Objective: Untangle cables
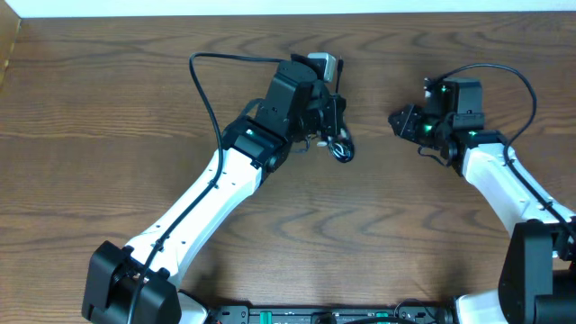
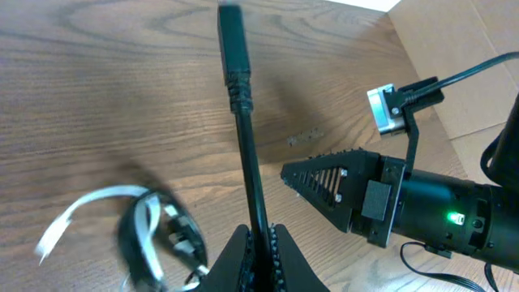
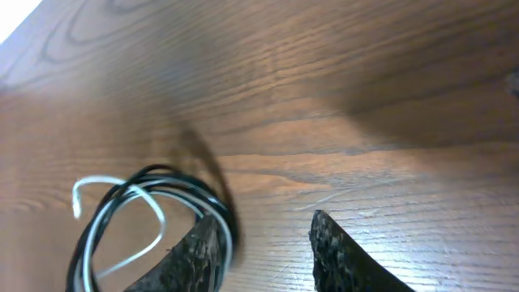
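Observation:
My left gripper [image 1: 334, 115] is shut on the black cable [image 2: 246, 154], which sticks straight out from the jaws [image 2: 258, 237] and ends in a black plug [image 2: 232, 40]. A small coil of the black cable and a white tie [image 2: 77, 212] lies tangled just left of the jaws. In the overhead view the coil [image 1: 342, 151] shows right below the left gripper. My right gripper [image 1: 399, 121] is open and empty, a short way right of the coil, its fingers pointing at it. In the right wrist view the coil [image 3: 142, 212] lies by the left finger, with the jaws [image 3: 268, 235] apart.
The wooden table [image 1: 135, 108] runs across the whole view. A thick black robot wire [image 1: 202, 81] arcs off the left arm, and another [image 1: 513, 76] loops over the right arm. A white surface [image 1: 270, 7] borders the table's far edge.

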